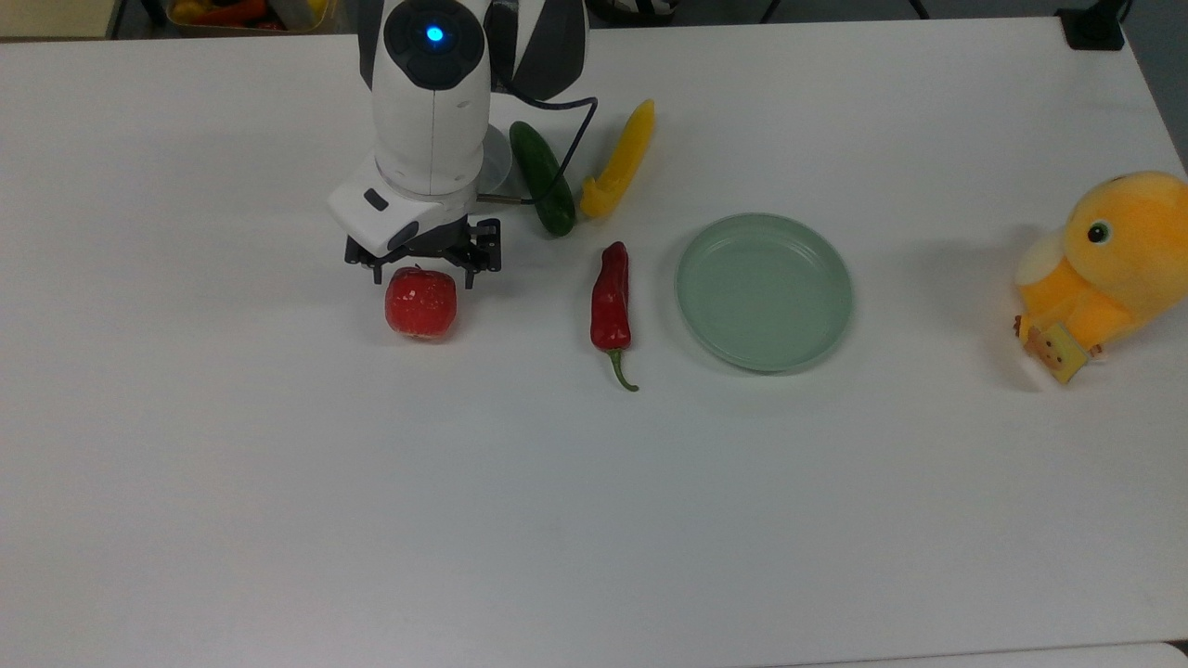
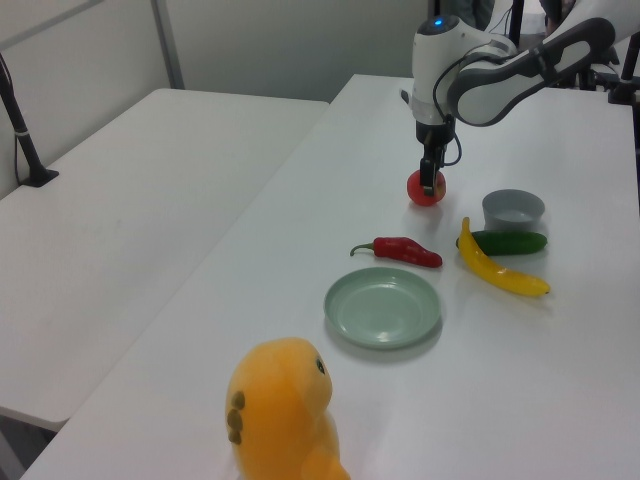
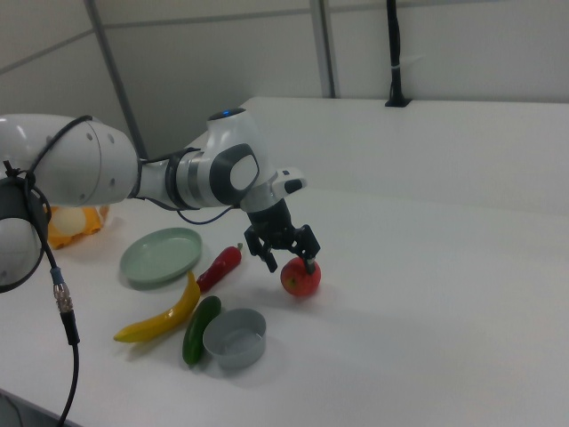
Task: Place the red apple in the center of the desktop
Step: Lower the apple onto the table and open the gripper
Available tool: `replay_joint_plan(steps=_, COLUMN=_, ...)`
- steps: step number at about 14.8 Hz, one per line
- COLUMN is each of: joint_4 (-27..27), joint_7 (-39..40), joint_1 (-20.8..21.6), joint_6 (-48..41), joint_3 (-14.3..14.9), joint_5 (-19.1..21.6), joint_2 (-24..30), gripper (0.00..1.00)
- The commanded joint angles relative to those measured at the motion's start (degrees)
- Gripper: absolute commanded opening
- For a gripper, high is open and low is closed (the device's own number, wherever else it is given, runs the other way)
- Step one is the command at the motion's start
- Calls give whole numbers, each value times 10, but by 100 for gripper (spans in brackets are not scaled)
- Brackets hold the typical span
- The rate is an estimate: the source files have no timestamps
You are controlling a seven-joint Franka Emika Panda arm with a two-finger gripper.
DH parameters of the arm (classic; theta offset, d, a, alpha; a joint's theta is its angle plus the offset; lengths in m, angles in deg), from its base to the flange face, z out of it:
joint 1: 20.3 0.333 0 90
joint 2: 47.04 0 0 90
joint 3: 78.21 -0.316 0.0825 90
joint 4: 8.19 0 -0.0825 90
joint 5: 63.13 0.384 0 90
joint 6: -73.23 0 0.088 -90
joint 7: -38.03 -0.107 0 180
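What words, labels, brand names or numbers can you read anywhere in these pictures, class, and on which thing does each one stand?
None can be read.
The small tag on the plush chick carries a printed picture, but any writing on it is too small to read.
The robot arm shows a blue light, no lettering.

Even, bright overhead light falls across the large matte white bench, which shows no hard glare in the top view. Shadows are soft and faint: a pale smudge beside the round pale green plate and another left of the orange plush toy. In the left view the plush toy sits close to the lens and looks soft.
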Motion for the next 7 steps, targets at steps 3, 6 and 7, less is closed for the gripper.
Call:
replay_joint_plan(steps=3, joint_4=-4, joint_7=-10, joint_1=-1, joint_6=-49, joint_3=3, joint_5=-5, joint_2=49, gripper=100)
replay_joint_plan(steps=6, joint_4=-8, joint_7=-13, joint_1=0, joint_6=-86, joint_3=8, joint_5=11, joint_2=89, gripper=100)
replay_joint_plan(steps=7, joint_4=-8, joint_7=-13, joint_1=3, joint_6=-97, joint_3=19, joint_5=28, joint_2=103, gripper=100)
